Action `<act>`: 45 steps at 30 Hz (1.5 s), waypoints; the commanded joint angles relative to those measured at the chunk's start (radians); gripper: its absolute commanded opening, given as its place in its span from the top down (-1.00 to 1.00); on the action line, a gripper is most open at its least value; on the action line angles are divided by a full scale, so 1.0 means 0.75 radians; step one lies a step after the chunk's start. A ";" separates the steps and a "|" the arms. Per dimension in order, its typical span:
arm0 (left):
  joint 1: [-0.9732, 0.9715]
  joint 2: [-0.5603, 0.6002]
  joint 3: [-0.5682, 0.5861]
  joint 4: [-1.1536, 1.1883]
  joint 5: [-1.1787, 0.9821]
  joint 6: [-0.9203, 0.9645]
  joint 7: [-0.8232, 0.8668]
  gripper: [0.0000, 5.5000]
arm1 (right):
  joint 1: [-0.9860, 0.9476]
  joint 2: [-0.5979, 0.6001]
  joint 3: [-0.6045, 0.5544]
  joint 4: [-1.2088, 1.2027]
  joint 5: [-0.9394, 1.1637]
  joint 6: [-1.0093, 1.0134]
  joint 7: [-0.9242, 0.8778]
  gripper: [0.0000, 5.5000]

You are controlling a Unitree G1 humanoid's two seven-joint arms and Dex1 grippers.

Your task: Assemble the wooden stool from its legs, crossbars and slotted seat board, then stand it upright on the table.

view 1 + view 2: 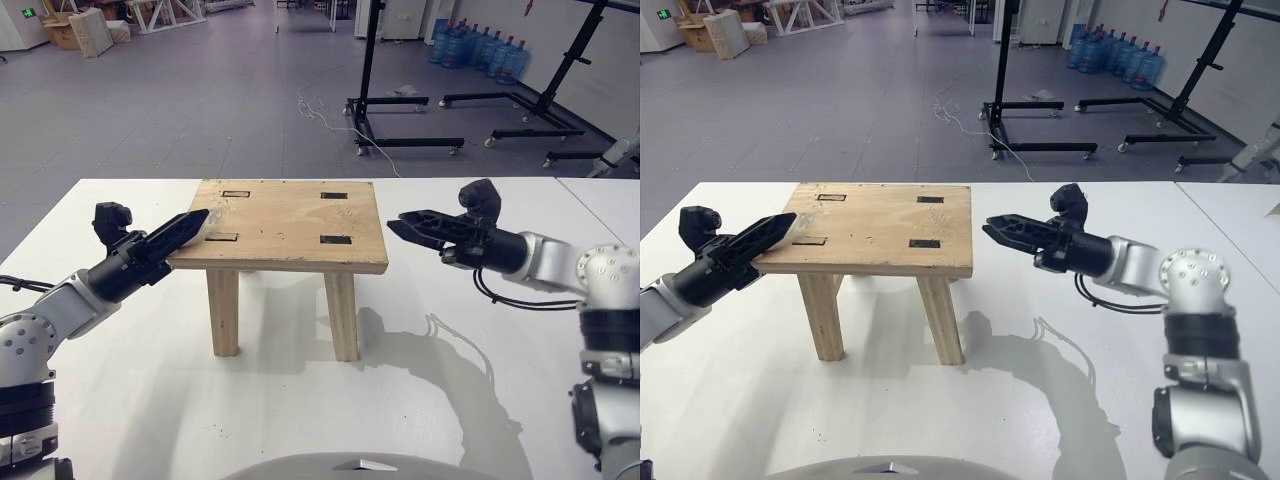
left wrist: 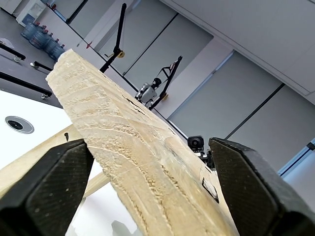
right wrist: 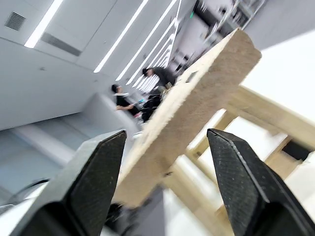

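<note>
White table [image 1: 470, 400] in an open hall, black wheeled racks [image 1: 400, 120] on the floor behind. Wooden stool [image 1: 340, 315] assembled, upright mid-table, with slotted seat board [image 1: 285, 225] on top and legs down. Left gripper [image 1: 203, 220] at the board's left edge, jaws spread wide with that edge between them. Right gripper [image 1: 393, 222] just off the board's right edge, jaws apart, touching nothing

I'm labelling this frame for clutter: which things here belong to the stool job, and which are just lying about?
Job: pale wooden stool with slotted seat board, upright on white table; left gripper; right gripper.
Lying about: black wheeled metal stands; blue water bottles; cardboard boxes.
</note>
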 commanded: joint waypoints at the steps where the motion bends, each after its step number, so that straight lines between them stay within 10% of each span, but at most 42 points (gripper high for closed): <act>1: -0.047 -0.019 -0.044 0.028 0.062 0.053 -0.010 -0.47 | 0.126 0.259 -0.037 -0.201 0.051 -0.212 -0.422 -0.09; 11: -0.124 -0.076 -0.132 0.007 0.264 0.007 -0.053 -0.47 | 0.198 0.541 0.088 -0.612 -0.675 -0.852 -0.501 -0.09; 21: -0.229 -0.060 -0.189 0.090 0.353 0.108 -0.042 -0.96 | 0.029 0.528 0.124 -0.522 -0.826 -0.936 -0.382 -0.11; 33: -0.205 0.051 -0.198 0.074 0.517 0.116 -0.123 -0.96 | -0.075 0.274 0.495 -0.552 -1.496 -0.893 -0.276 -0.11; 45: -0.155 0.063 -0.075 0.162 0.510 0.113 -0.153 -0.96 | -0.119 0.025 0.665 -0.623 -1.557 -0.489 -0.083 -0.11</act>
